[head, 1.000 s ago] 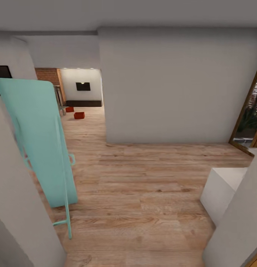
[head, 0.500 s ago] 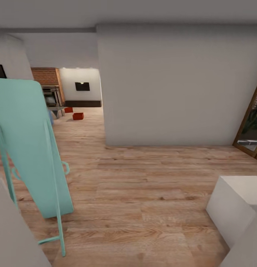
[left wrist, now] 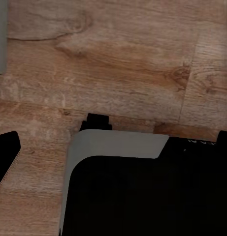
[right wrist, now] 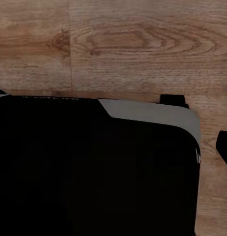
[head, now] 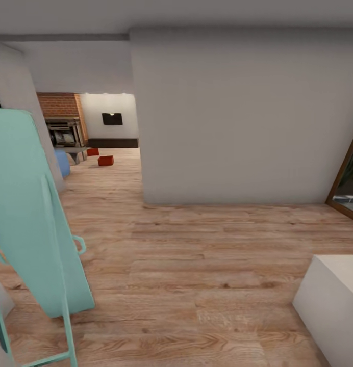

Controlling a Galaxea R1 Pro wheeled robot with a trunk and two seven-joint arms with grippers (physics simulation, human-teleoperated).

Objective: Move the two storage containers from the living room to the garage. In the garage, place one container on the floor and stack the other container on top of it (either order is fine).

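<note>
Far down the hallway, on the light wood planks of the living room, sit the two storage containers. One red-orange bin is nearer; the other lies just behind it to the left, by a low table. In the left wrist view, my left gripper is open, its dark fingertips at the frame edges over my black and grey base. My right gripper is likewise open and holds nothing. The garage is out of view.
A turquoise ironing board leans at the near left. A white wall block fills the centre, with the passage to its left. A white box stands at the near right, and a wood-framed glass door at the far right. Brick fireplace beyond.
The whole head view has shifted as the robot rolls on: ironing board and white box slide toward the frame edges, and more of the fireplace and a blue seat show.
</note>
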